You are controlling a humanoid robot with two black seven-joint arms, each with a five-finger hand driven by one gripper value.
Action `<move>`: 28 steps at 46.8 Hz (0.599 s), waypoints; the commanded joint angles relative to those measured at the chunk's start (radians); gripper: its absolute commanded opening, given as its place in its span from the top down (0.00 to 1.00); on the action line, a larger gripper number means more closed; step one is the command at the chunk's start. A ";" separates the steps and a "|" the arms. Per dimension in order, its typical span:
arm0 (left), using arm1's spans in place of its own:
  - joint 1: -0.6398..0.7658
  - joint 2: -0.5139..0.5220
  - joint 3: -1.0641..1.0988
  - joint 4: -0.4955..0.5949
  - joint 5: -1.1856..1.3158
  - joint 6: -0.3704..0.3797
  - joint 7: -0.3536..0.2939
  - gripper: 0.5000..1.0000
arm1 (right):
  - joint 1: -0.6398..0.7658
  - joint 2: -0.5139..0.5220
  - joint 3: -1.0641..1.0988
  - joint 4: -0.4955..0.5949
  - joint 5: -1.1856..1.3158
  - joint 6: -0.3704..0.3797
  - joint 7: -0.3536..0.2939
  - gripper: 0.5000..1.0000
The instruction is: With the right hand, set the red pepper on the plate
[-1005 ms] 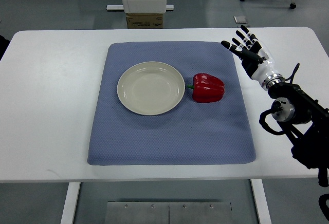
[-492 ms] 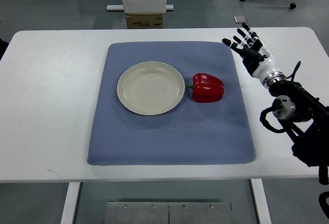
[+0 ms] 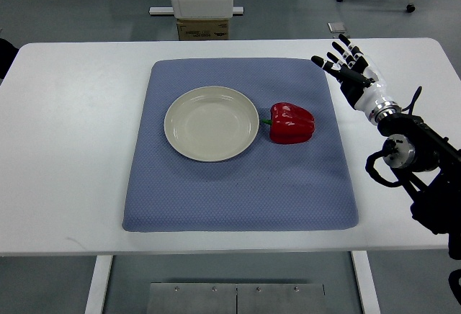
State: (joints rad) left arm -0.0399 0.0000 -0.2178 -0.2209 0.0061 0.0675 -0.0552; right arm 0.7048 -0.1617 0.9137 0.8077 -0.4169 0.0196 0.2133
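Note:
A red pepper (image 3: 292,123) lies on the blue mat (image 3: 238,177), its green stem pointing left, just right of a round cream plate (image 3: 211,123) that holds nothing. My right hand (image 3: 347,69) hovers over the mat's far right corner, up and to the right of the pepper, apart from it. Its fingers are spread and hold nothing. The left arm does not show.
The mat lies on a white table (image 3: 65,148). A cardboard box (image 3: 203,29) and a white unit stand on the floor beyond the far edge. The right arm's black joints and cables (image 3: 414,163) hang over the table's right side.
The right hand has drifted slightly to the right and away. The pepper and plate have not moved.

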 commanded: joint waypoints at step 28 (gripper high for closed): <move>0.000 0.000 0.000 0.000 0.000 0.000 0.000 0.00 | 0.051 -0.087 -0.142 0.016 -0.011 0.164 0.005 0.01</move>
State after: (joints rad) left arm -0.0400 0.0000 -0.2178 -0.2209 0.0061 0.0675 -0.0552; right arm 0.7387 -0.2449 0.7800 0.8219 -0.4204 0.1770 0.2231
